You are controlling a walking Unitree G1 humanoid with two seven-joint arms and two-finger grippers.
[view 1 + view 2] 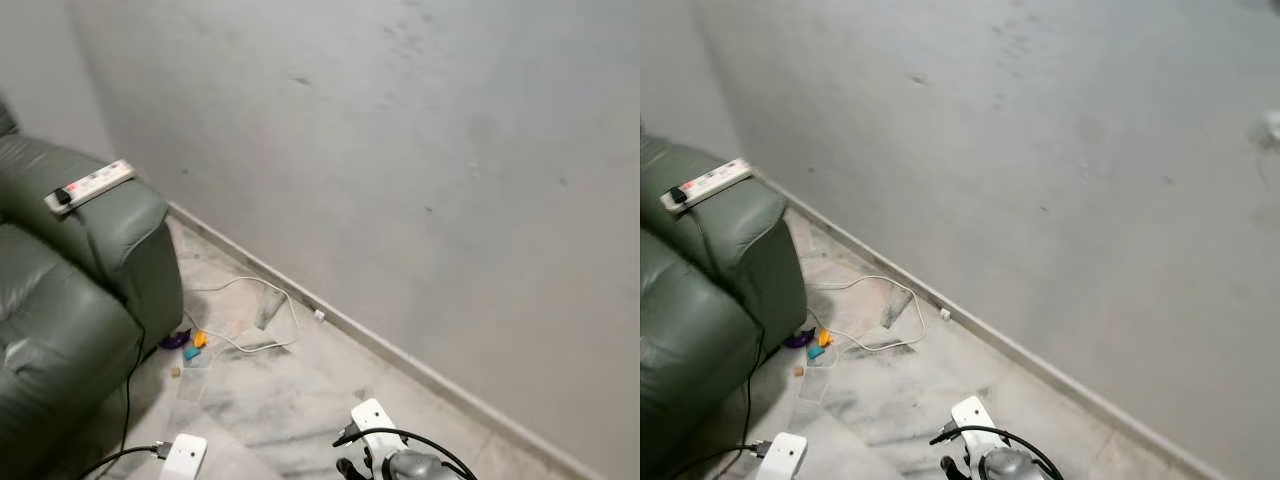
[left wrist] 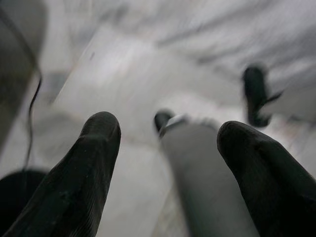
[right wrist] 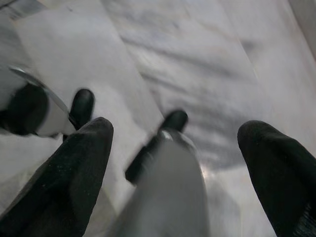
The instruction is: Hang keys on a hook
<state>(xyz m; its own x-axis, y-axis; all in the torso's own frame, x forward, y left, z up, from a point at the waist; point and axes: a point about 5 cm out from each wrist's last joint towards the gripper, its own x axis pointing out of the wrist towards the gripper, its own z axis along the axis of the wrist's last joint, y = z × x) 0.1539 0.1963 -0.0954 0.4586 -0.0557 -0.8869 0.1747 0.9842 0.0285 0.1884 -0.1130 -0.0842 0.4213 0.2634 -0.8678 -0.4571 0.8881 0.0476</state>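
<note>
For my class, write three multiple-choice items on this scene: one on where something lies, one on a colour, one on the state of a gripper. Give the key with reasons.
1. Where does the power strip lie?
A. on the sofa's armrest
B. on the floor
C. on the wall

2. What colour is the sofa?
A. red
B. green
C. white

3. How do the fingers of the left gripper stand?
A. shut on keys
B. shut on a cable
C. open, holding nothing

Key: 1 A, the strip rests on top of the armrest; 2 B, the leather is dark green; 3 C, the left wrist view shows a wide gap between the fingers with nothing held. The right gripper is open too.
</note>
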